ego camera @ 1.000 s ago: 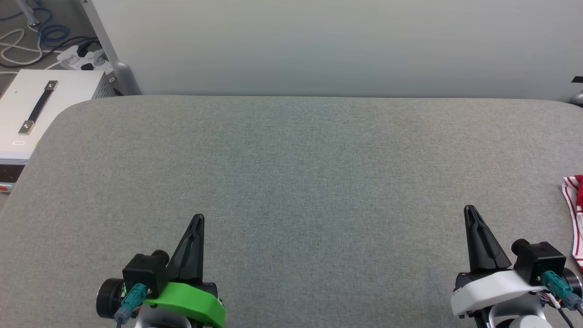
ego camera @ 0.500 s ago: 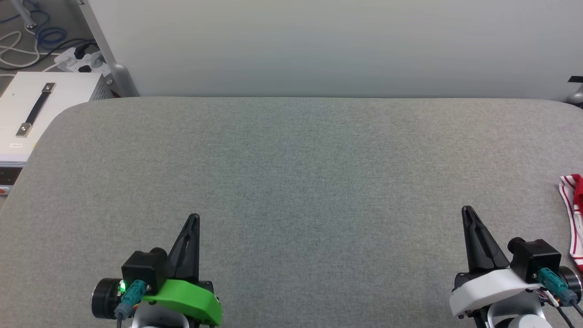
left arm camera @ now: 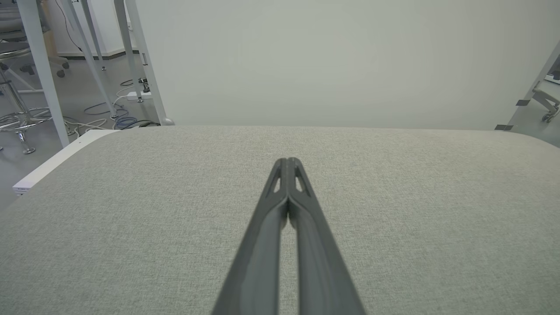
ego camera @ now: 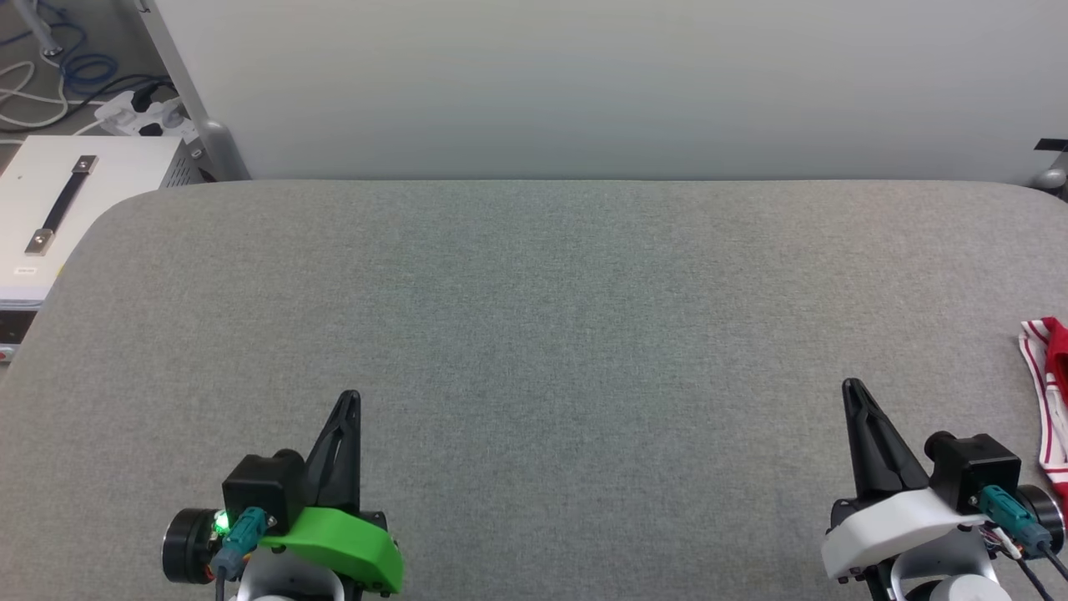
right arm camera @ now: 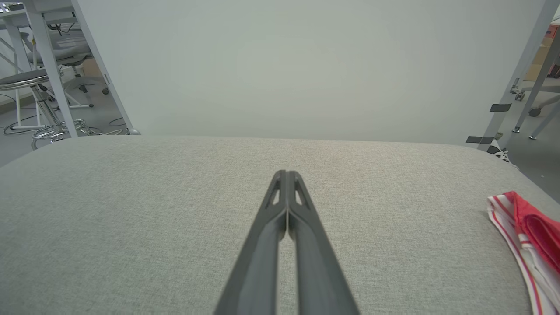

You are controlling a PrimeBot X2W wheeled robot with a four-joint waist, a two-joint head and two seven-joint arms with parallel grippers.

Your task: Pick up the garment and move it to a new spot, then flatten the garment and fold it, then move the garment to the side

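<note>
Two grippers hover low over one grey bench [ego camera: 534,317]. The left gripper [ego camera: 351,397] and the right gripper [ego camera: 851,386] each have their fingers pressed together and hold nothing. One garment [ego camera: 1048,392], red with striped trim, lies at the bench's right edge, near the right gripper but apart from it.

Head view: high above grey table [ego camera: 534,292], from its near edge, facing down toward white panel [ego camera: 584,83] at table's far edge. Left wrist view: low over table, along left gripper [left arm camera: 287,162], facing same panel. Right wrist view: likewise, along right gripper [right arm camera: 286,173]. Head and right wrist views share garment [ego camera: 1055,351] at table's right edge.
</note>
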